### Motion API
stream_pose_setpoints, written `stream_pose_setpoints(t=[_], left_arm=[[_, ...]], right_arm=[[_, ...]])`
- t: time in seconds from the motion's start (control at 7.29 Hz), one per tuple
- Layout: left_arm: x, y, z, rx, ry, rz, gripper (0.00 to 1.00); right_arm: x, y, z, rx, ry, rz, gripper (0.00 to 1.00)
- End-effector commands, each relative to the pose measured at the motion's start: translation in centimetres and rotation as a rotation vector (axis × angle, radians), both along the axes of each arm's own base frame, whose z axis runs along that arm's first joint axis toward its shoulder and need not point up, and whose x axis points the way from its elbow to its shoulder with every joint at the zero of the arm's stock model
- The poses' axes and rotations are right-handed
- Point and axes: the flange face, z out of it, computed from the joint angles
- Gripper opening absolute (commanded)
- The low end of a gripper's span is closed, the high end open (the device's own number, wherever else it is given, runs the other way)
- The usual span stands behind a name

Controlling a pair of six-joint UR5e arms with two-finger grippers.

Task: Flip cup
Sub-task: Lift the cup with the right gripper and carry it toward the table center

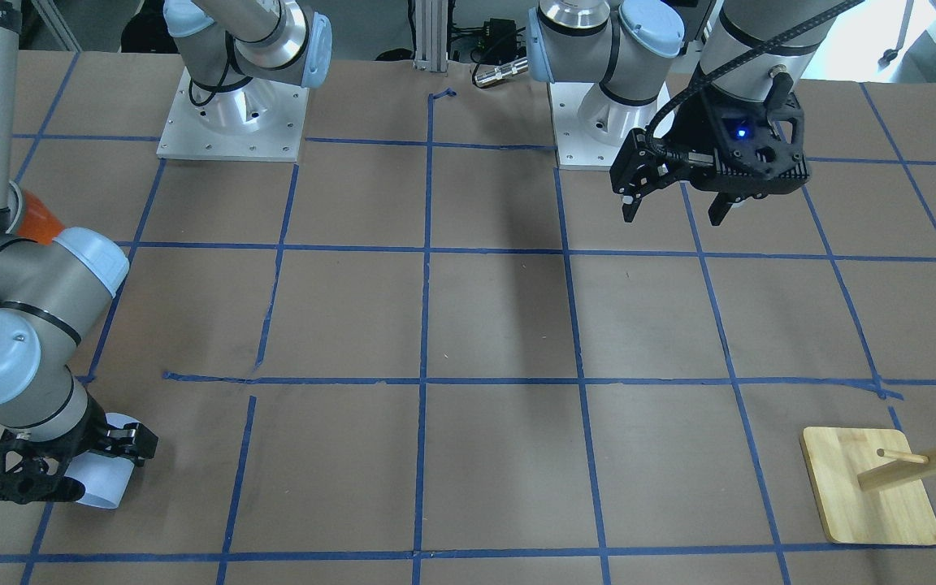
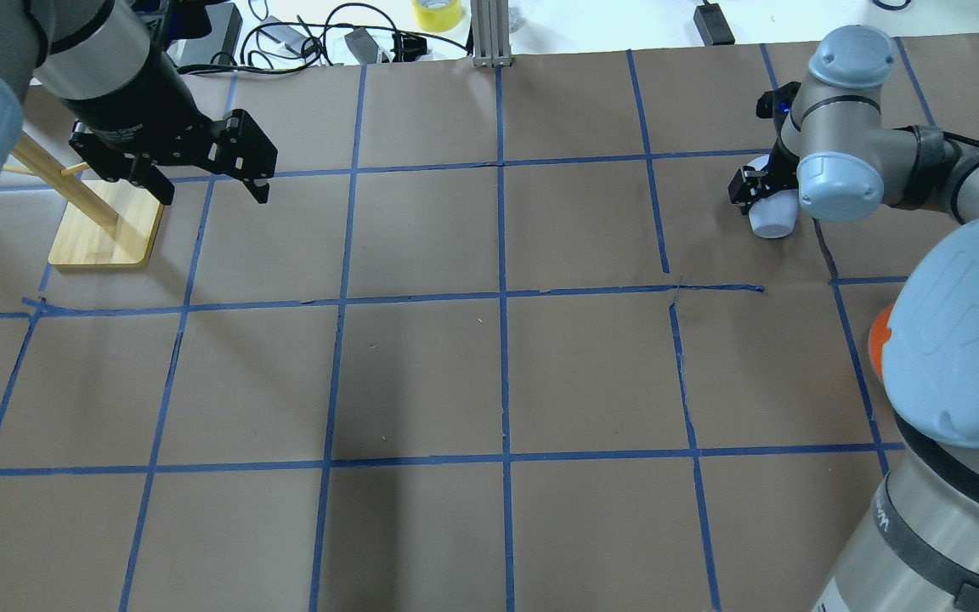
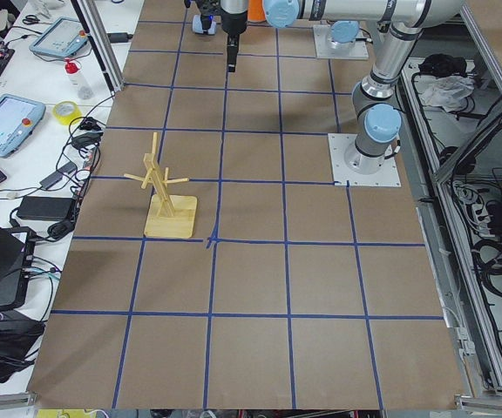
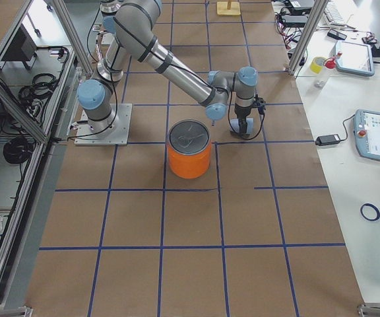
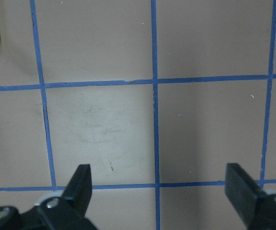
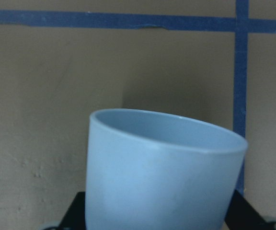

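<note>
The cup [image 1: 109, 485], a small pale blue-white tumbler, sits tilted between the fingers of my right gripper [image 1: 94, 467] low over the table at the robot's far right. In the overhead view the cup [image 2: 774, 219] shows its rounded base below the right gripper [image 2: 760, 197]. In the right wrist view the cup [image 6: 162, 177] fills the lower middle, rim away from the camera, between the open jaws. My left gripper [image 1: 675, 210] is open and empty, hanging above the table near its base; it also shows in the overhead view [image 2: 211, 185] and the left wrist view [image 5: 159, 184].
A wooden peg stand [image 1: 870, 487] stands on the robot's left side of the table, seen also in the overhead view [image 2: 107, 229]. A big orange can [image 4: 190, 152] with a silver lid stands next to the right arm. Blue tape lines grid the brown table.
</note>
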Motion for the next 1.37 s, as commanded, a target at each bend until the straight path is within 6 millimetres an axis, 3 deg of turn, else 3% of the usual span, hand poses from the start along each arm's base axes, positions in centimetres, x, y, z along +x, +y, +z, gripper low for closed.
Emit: stream_pose_setpoints(t=[0.0,0.14,0.27,0.41,0.55,0.96,1.24], left_arm=[[0.0,0.0,0.0,0.000,0.000,0.000,1.00],[0.0,0.0,0.0,0.000,0.000,0.000,1.00],[0.0,0.0,0.0,0.000,0.002,0.001,1.00],[0.0,0.0,0.0,0.000,0.002,0.001,1.00],[0.0,0.0,0.1,-0.002,0.002,0.001,1.00],[0.1,0.0,0.4,-0.005,0.001,0.003,1.00],[0.1,-0.1,0.4,-0.005,0.001,0.001,1.00]], right_arm=[[-0.1,-0.1,0.0,-0.006,0.006,0.003,0.40],[0.5,0.0,1.0,-0.003,0.020,0.119,0.47],[0.8,0.4,3.1,0.001,0.055,0.264,0.42],[1.5,1.0,4.8,0.007,0.078,0.386,0.26],[2.5,1.2,5.5,0.024,0.114,0.483,0.00],[4.2,1.4,5.6,0.097,0.130,0.560,0.00],[4.1,0.5,5.3,0.009,0.128,0.438,0.27]])
